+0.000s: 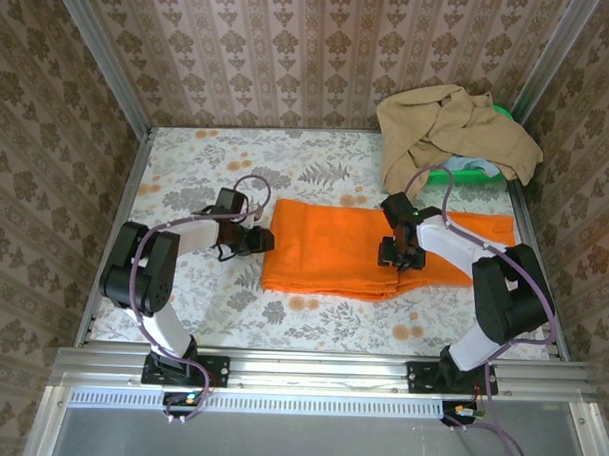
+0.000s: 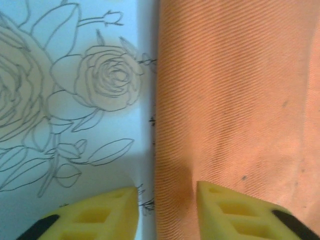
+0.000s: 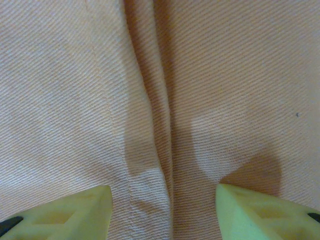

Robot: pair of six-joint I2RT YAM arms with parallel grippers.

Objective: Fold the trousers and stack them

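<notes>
The orange trousers [image 1: 334, 247] lie flat and folded into a long band across the middle of the table. My left gripper [image 1: 256, 238] sits low at their left end. In the left wrist view the left gripper [image 2: 166, 194] is open and straddles the fabric's edge: one yellow finger [image 2: 100, 215] is over the tablecloth, the other [image 2: 235, 210] over the trousers [image 2: 235, 100]. My right gripper [image 1: 401, 253] is down on the right half of the trousers. In the right wrist view it [image 3: 164, 192] is open, with a crosswise fold [image 3: 150, 115] of the fabric running between its fingers.
A tan garment [image 1: 453, 133] is heaped over a green basket [image 1: 466, 176] at the back right corner. The flower-patterned tablecloth [image 1: 207, 155] covers the table, which is enclosed by papered walls and a metal rail [image 1: 320, 369] along the near edge.
</notes>
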